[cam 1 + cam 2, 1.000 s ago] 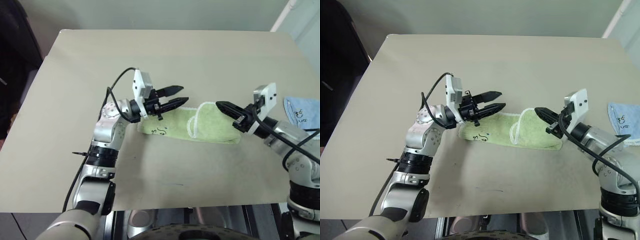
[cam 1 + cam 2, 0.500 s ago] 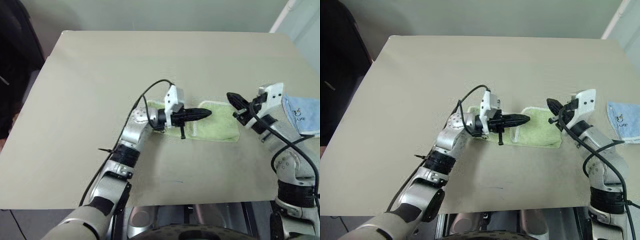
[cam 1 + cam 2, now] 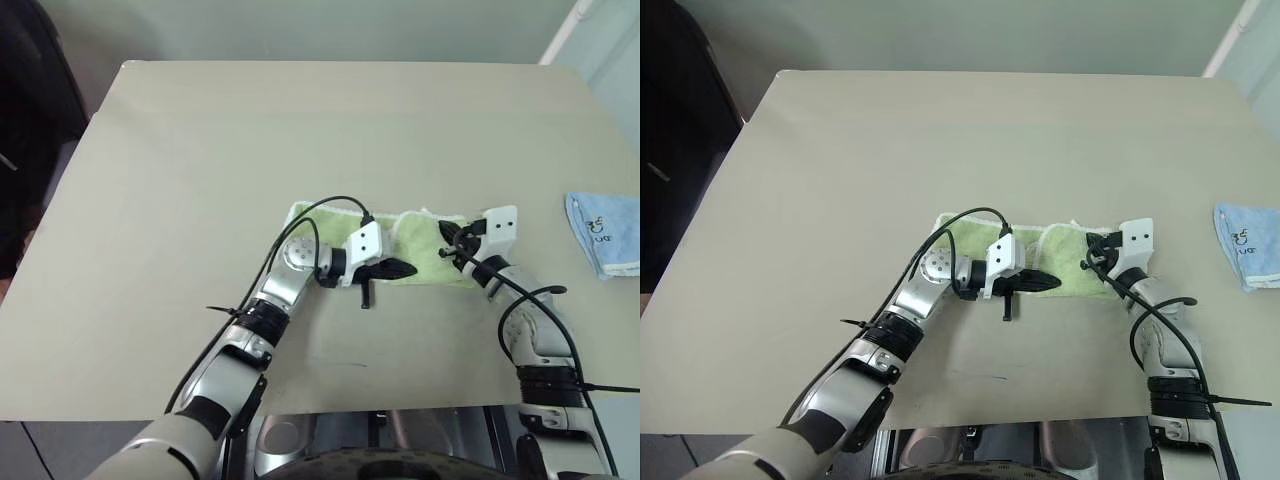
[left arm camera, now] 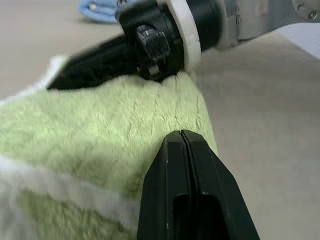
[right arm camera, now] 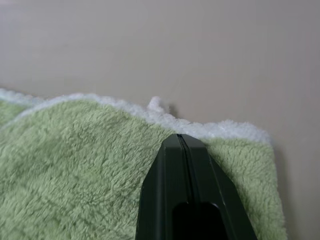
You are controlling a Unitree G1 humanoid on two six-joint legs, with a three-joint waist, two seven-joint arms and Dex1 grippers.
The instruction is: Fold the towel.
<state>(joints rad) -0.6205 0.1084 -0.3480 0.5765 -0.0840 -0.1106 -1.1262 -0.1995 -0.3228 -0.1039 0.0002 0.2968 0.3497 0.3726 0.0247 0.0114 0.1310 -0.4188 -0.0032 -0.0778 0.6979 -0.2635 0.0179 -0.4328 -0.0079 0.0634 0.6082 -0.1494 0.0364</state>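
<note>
The towel [image 3: 320, 222], light green with white edging, lies folded in a long strip in the middle of the table. My left gripper [image 3: 402, 268] rests low on the towel's near edge, pointing right, its fingers [image 4: 170, 165] pressed shut with no cloth between them. My right gripper [image 3: 447, 243] lies on the towel's right end, also shut and empty; its tips [image 5: 180, 137] reach just short of the white hem [image 5: 150, 112]. From the left wrist view the right gripper [image 4: 85, 67] shows across the towel [image 4: 75, 130].
The beige table [image 3: 300, 130] stretches wide behind and to the left of the towel. A small light blue cloth [image 3: 605, 232] with a dark print lies at the right edge. A dark chair stands off the table's far left corner.
Both arms have come down from above the table onto the towel. The left gripper shut and swung right along the towel; the right drew in to the towel's right end.
</note>
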